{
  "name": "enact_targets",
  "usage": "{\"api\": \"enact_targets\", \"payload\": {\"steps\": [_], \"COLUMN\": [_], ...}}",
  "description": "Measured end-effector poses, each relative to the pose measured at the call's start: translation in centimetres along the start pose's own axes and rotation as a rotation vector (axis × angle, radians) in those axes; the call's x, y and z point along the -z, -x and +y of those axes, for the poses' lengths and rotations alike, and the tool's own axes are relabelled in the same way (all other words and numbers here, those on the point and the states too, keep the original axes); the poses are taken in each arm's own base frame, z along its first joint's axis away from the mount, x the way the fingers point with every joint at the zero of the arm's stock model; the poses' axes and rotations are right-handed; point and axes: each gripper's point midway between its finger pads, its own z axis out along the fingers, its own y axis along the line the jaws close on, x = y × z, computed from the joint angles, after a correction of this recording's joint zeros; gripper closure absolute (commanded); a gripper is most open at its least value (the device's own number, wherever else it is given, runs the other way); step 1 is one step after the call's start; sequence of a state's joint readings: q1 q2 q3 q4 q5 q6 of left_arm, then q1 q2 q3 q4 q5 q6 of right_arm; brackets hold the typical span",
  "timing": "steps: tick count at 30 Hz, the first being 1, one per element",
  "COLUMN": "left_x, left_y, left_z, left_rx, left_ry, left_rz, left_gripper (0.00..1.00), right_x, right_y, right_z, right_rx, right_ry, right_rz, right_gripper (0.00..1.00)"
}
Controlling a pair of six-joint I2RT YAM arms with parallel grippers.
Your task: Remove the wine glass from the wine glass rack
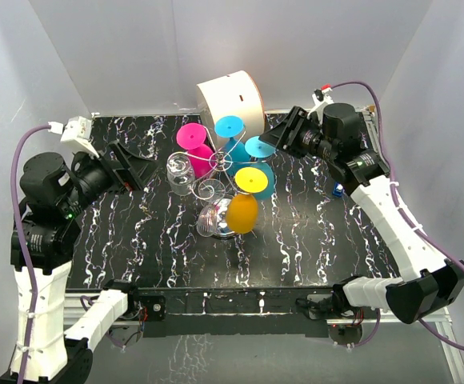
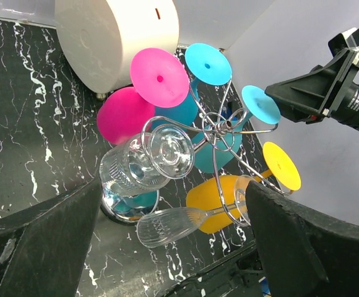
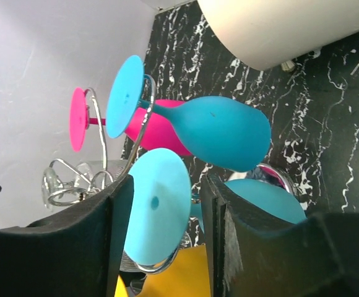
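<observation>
**A:** Where does the silver wire wine glass rack with curly scroll arms (image 1: 214, 170) stand?

**B:** In the middle of the black, white-veined surface (image 1: 136, 240), just in front of a white cylindrical drum (image 1: 230, 100).

**A:** What's on it?

**B:** Glasses hanging bowl-down by their feet: a pink plastic wine glass (image 1: 194, 146), a yellow plastic wine glass (image 1: 242, 210), a clear stemmed glass (image 1: 179, 172), a slim clear flute (image 2: 167, 226) and two teal ones.

**A:** And the right end effector (image 1: 276, 138)?

**B:** It is at the rack's right side with its fingers spread. In its wrist view, the round foot of one teal plastic wine glass (image 3: 158, 210) sits in the gap between them. I can't tell whether either finger touches it. That glass hangs on the rack.

**A:** The left end effector (image 1: 140, 168)?

**B:** It is spread wide and holds nothing. It is left of the rack, facing the clear stemmed glass and apart from it.
</observation>
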State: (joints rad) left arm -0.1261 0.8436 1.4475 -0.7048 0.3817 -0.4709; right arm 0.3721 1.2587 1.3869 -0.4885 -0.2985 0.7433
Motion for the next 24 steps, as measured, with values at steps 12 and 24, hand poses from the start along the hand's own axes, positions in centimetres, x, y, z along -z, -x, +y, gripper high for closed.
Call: {"api": "enact_targets", "payload": {"steps": [12,24], "left_x": [0.4,0.7], "left_y": [-0.2,-0.3], "left_z": [-0.1,0.0], "left_rx": [0.002,0.007], "left_ry": [0.001,0.009], "left_rz": [-0.001,-0.002], "left_gripper": [0.01,0.01], "right_x": [-0.6,-0.9], "right_y": [0.7,0.3], "right_z": [0.9,-0.1], "right_rx": [-0.066,-0.145], "right_ry": [0.089,0.104], "right_rz": [0.008,0.027], "right_gripper": [0.65,0.83]}}
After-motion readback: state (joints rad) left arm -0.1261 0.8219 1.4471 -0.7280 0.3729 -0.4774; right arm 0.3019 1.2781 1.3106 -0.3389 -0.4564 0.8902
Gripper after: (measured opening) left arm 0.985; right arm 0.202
